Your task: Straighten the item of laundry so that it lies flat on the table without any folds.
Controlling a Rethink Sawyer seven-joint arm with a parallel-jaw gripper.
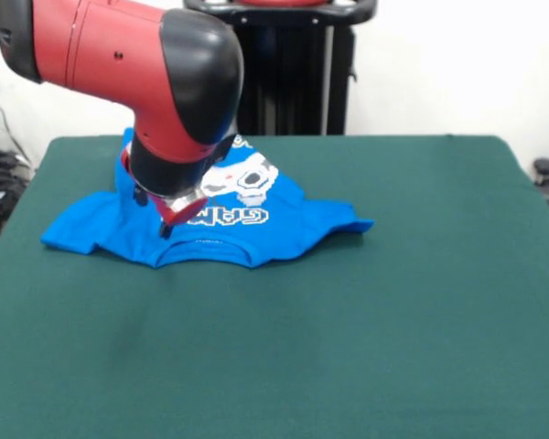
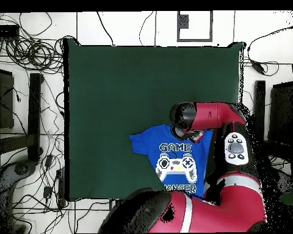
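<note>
We see the blue T-shirt (image 1: pixel 256 233) print-up on the green felt bench (image 1: pixel 366 347), its collar edge rumpled; pincer (image 1: pixel 172 219) presses there, grip state unclear.

The item of laundry (image 1: pixel 247 229) (image 2: pixel 176 159) — a small bright blue short-sleeved T-shirt — lies print side up on the table (image 1: pixel 348 329) (image 2: pixel 124 91), close to the edge by the robot's base. The white and grey game-controller print and white lettering show. Both sleeves are spread outward, the collar faces the table's middle — the cloth near it ripples, not quite flat
</note>
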